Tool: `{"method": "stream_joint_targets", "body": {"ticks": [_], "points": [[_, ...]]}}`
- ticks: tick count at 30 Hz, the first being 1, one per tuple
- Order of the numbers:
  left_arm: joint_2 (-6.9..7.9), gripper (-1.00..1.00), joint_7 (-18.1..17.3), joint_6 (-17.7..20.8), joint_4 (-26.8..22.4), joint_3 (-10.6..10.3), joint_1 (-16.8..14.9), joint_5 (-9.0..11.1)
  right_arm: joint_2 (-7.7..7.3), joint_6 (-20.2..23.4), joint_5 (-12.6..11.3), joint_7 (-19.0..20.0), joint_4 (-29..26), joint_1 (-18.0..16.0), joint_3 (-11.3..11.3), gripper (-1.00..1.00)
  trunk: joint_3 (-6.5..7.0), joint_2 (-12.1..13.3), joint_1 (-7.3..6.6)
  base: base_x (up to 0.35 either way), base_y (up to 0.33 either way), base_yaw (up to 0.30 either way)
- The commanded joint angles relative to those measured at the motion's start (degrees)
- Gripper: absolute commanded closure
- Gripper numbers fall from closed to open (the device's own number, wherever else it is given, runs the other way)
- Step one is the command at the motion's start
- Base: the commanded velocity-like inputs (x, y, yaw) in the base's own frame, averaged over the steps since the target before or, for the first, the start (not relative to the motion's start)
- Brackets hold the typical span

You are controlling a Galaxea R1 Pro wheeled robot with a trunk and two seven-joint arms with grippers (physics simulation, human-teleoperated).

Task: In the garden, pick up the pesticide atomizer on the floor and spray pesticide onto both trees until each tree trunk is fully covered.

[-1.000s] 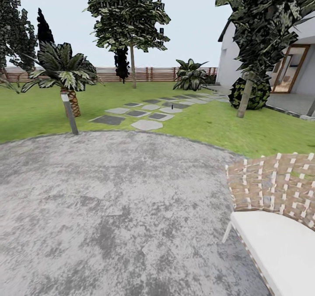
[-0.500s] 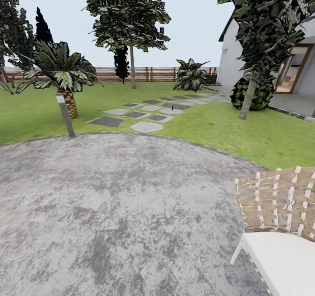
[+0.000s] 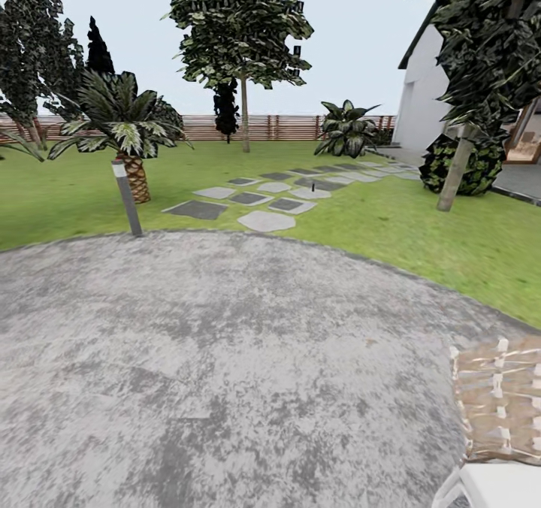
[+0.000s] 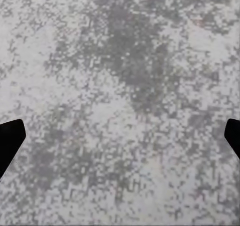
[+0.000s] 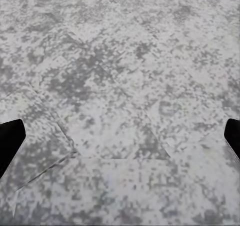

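A: Where's the pesticide atomizer (image 3: 312,187)?
B: Tiny dark upright thing on the stepping stones (image 3: 263,221), approx 12 o'clock from the head cam, well away from the robot. Too small to read any label or mark.

A: Trees?
B: One tree (image 3: 242,38) w/ a thin bare trunk at 12 o'clock, near the slat fence (image 3: 195,127). Second tree (image 3: 481,57) at 2 o'clock, trunk leaning, a round bush behind it, white house (image 3: 421,95) beside. Both stand on the lawn (image 3: 68,200).

A: What's close by?
B: Grey mottled paved circle (image 3: 210,373) under the robot. A post (image 3: 127,198) at its edge, 11 o'clock, short palm (image 3: 124,128) just behind it. Woven chair (image 3: 500,410) w/ white cushion at 4 o'clock.

A: Tools?
B: Left tool (image 4: 120,141): black finger tips at both edges of the wrist view, spread wide, nothing between, pavement below. Right tool (image 5: 120,141): same, spread apart, over pavement w/ faint slab seams.

A: Any writing?
B: None legible anywhere.
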Motion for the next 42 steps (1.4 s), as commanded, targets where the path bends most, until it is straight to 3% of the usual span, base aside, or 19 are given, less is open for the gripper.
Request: {"method": "stream_joint_targets", "body": {"ticks": [1,26,42], "points": [[0.0,-1.0,0.02,-0.19,0.04,-0.1,-0.03,0.46,-0.01,-0.17,0.06,0.03,0.03,-0.03,0.01,-1.0,-0.05,-0.02,0.02,0.34,0.0,0.009],[0.0,-1.0,0.02,-0.16,0.04,-0.1,-0.03,0.47,-0.01,-0.2,0.06,0.01,0.03,-0.03,0.01,-1.0,-0.01,-0.02,0.02,0.34,0.0,0.001],[0.0,-1.0,0.02,-0.19,0.04,-0.08,-0.03,0.47,-0.01,-0.26,0.06,0.02,0.03,-0.03,0.01,-1.0,1.32,-0.02,0.02,0.34,0.0,0.0]]}}
